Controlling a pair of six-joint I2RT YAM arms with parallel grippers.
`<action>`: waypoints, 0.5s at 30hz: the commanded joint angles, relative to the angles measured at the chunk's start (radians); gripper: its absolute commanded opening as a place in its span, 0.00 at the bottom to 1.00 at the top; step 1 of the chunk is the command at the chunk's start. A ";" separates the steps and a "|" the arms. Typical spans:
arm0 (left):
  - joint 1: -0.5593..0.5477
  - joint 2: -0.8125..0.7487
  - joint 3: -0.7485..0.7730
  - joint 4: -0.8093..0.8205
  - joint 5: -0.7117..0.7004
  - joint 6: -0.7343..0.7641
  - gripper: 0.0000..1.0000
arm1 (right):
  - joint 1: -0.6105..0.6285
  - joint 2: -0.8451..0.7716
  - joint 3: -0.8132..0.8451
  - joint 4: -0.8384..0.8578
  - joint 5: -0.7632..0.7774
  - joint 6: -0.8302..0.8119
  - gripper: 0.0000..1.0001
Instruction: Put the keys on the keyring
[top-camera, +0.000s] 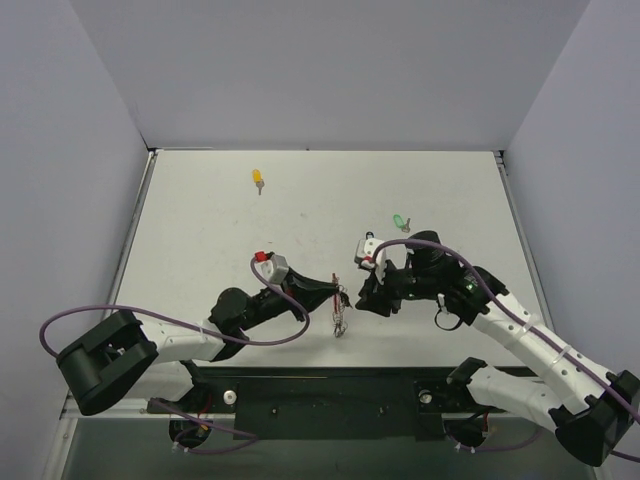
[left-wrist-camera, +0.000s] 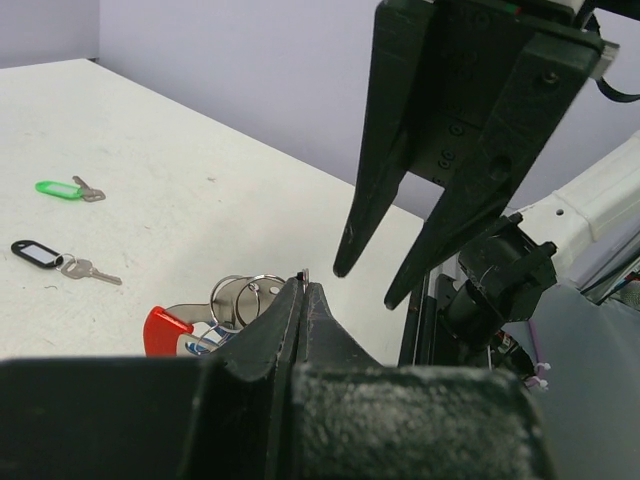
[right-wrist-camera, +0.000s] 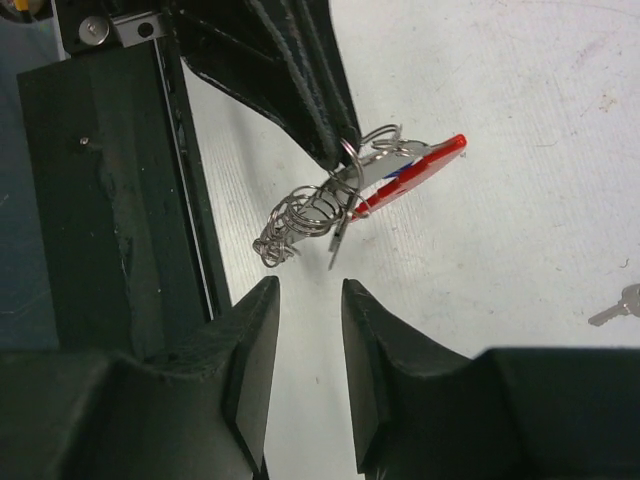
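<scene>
The keyring (right-wrist-camera: 420, 168), a red piece with a bunch of silver rings (right-wrist-camera: 300, 218), hangs well above the table from my left gripper (right-wrist-camera: 335, 150). That gripper is shut on one thin silver ring, which shows at its tip (left-wrist-camera: 303, 276). A slim silver blade (right-wrist-camera: 336, 245) dangles from the bunch. My right gripper (right-wrist-camera: 308, 292) stands open a short way from the rings, with nothing between its fingers (left-wrist-camera: 345, 262). On the table lie a yellow-headed key (top-camera: 258, 180) at the back and a green-headed key (top-camera: 400, 222) (left-wrist-camera: 62, 189) near the right arm.
A black-outlined key tag (left-wrist-camera: 34, 252) with a silver key (left-wrist-camera: 88, 269) lies near the green one. The black base rail (top-camera: 330, 390) runs along the near edge, close below both grippers. Grey walls enclose the table on three sides.
</scene>
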 joint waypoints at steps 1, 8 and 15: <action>0.019 -0.043 0.016 0.307 0.056 -0.006 0.00 | -0.069 -0.033 0.046 0.059 -0.146 0.075 0.29; 0.023 -0.069 0.053 0.248 0.174 0.000 0.00 | -0.046 -0.016 -0.028 0.273 -0.259 0.155 0.36; 0.022 -0.064 0.061 0.248 0.205 -0.001 0.00 | -0.029 0.003 -0.025 0.287 -0.269 0.172 0.36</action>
